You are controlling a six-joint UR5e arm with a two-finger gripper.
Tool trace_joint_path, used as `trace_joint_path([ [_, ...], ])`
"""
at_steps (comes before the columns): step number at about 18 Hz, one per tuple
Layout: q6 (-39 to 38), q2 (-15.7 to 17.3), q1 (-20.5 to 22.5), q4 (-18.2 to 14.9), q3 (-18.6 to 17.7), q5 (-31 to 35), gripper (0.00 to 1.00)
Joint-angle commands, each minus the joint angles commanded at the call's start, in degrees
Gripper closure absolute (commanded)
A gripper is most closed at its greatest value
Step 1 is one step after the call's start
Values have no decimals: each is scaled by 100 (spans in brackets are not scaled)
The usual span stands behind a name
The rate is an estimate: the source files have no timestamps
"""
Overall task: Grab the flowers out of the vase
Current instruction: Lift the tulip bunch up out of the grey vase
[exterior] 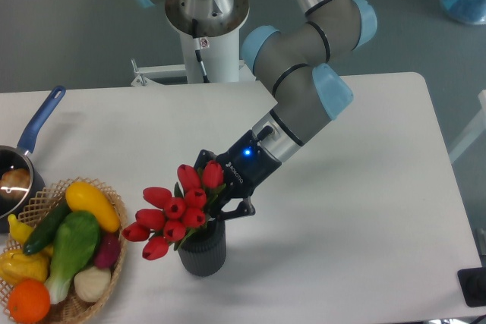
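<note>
A: Where are the flowers (173, 211)?

B: The red tulip heads are just to the left of the claw (222, 204), touching it. The bunch leans to the left. Its green stems go down into the mouth of the vase (202, 251), so the bunch is not out of the vase.

A: And the vase?

B: It stands upright on the white table (364, 210), directly below the claw and a little in front of it. It is dark grey with ribbed sides.

A: What is the state of the claw?

B: The fingers are closed around the stems, right under the flower heads and just above the rim of the vase. I see a dark finger on the near side of the stems; the other finger is mostly hidden behind the flowers. So the claw has a grip on the bunch. A small blue light shines on its body.

A: What else is around?

B: Well to the left of the claw, at the table's front corner, is a woven basket (114, 263) full of toy vegetables (70, 244). Behind the basket, at the left edge, is a saucepan (17, 176) with a blue handle. The arm (307, 104) goes up and to the right from the claw, toward its base at the back.
</note>
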Motion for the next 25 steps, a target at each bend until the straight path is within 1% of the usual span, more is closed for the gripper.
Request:
trace_joint_path([
  [4, -17, 88, 79, 0, 0, -246, 67],
  [6, -26, 184, 123, 0, 0, -351, 66],
  [14, -597, 536, 299, -9, 18, -738, 67],
  [17, -642, 615, 343, -9, 18, -870, 67],
  [25, -966, 826, 308, -9, 87, -1178, 67],
])
